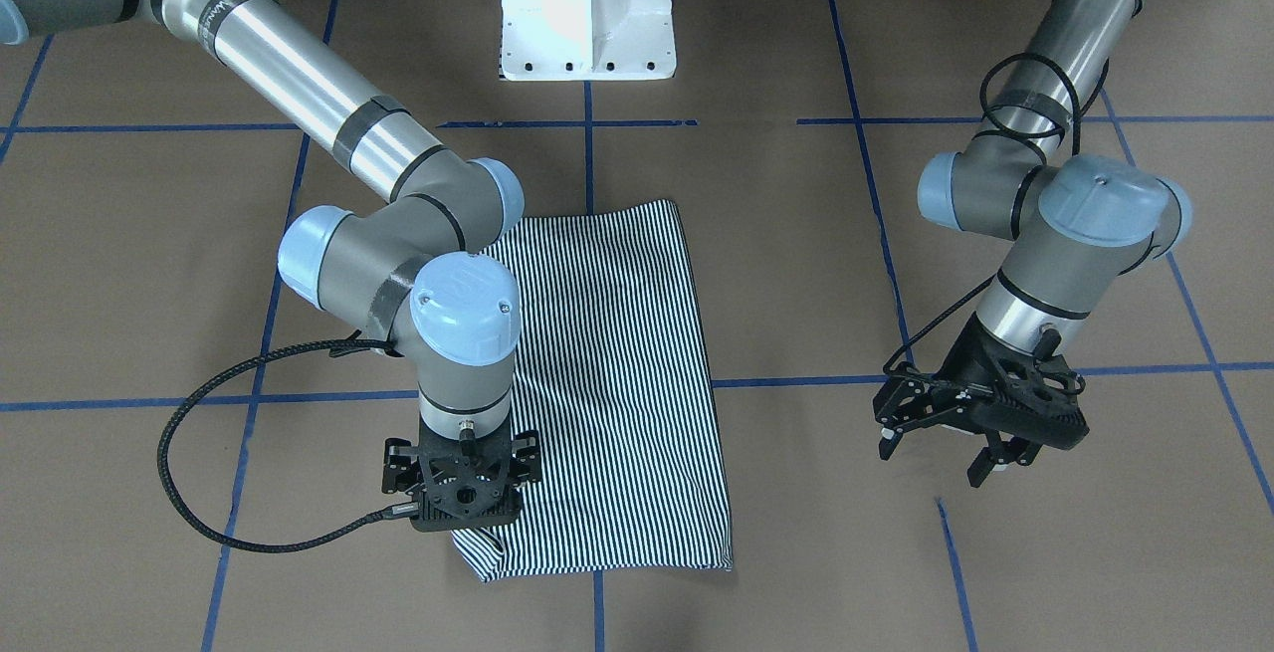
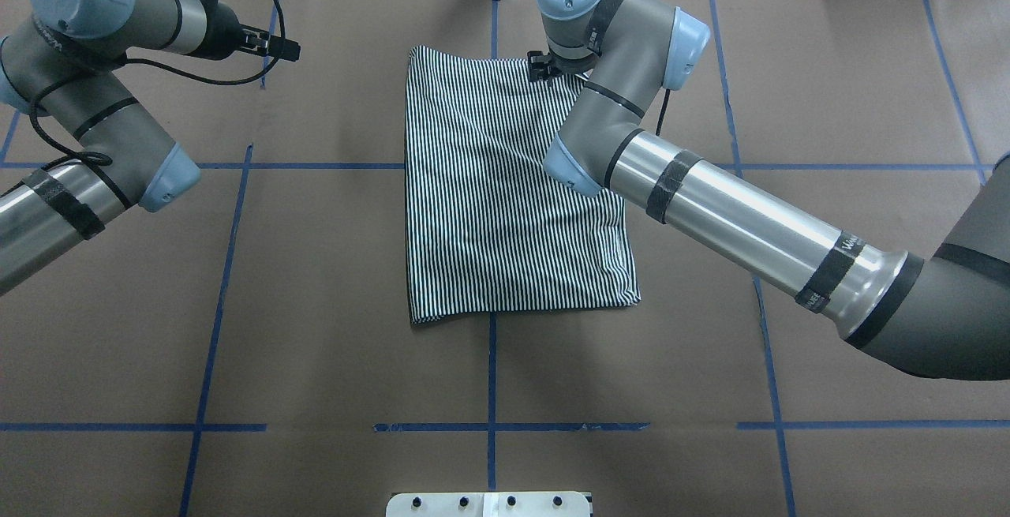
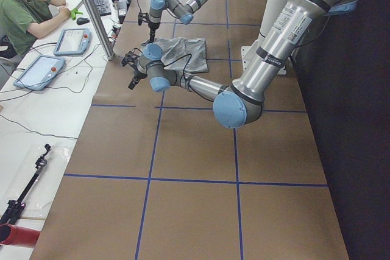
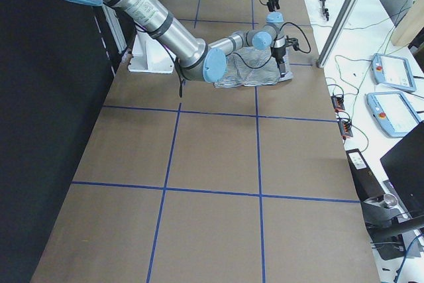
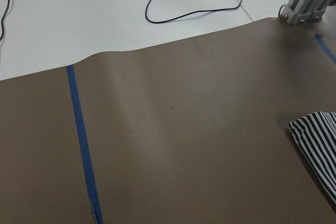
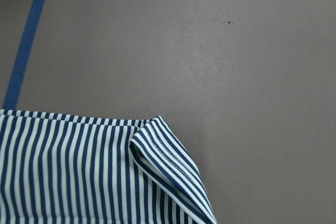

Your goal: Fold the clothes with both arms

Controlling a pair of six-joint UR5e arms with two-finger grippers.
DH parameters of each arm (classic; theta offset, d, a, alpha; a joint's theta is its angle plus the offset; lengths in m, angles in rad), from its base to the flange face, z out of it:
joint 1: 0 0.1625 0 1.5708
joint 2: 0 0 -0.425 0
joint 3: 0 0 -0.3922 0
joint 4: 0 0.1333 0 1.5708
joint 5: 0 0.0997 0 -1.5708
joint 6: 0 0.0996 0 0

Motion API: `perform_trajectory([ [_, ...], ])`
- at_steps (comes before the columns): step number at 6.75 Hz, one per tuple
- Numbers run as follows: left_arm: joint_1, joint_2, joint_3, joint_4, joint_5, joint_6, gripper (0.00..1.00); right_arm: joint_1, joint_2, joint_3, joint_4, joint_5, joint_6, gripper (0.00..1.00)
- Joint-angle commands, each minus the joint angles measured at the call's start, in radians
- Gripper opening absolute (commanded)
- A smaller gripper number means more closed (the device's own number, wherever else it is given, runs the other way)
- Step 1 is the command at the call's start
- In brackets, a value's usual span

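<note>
1. Shirt lies mid-table, folded to a striped rectangle, flat but for one curled corner.
2. We see the right gripper pointing straight down over that corner on the operators' side. Its fingers are parted and pinching no cloth.
3. The left gripper hangs with fingers spread and nothing held, well apart from the shirt.
4. Risk one: a pinch at that curl may catch only the top layer, and the fold would peel open on the lift.
5. Risk two: with one arm working alone, a pull could drag the whole rectangle askew (the far side has nothing pinning it).
6. Risk three: the right forearm crosses above the cloth, so a low sweep could rumple it.
7. For room, bare table opens on both sides, though the corner end sits near the table's edge.
</note>
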State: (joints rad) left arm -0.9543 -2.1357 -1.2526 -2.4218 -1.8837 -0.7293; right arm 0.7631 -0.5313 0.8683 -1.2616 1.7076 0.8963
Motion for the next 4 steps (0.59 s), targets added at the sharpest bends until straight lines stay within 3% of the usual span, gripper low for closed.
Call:
perform_trajectory([
  [1, 0.0, 0.0, -0.002, 0.001, 0.0, -0.002, 1.0, -0.002, 0.01, -0.078, 0.077, -0.019, -0.003, 1.0],
  [4, 0.0, 0.0, -0.004, 0.001, 0.0, -0.002, 1.0, 0.004, 0.008, -0.106, 0.073, -0.06, -0.049, 1.0],
])
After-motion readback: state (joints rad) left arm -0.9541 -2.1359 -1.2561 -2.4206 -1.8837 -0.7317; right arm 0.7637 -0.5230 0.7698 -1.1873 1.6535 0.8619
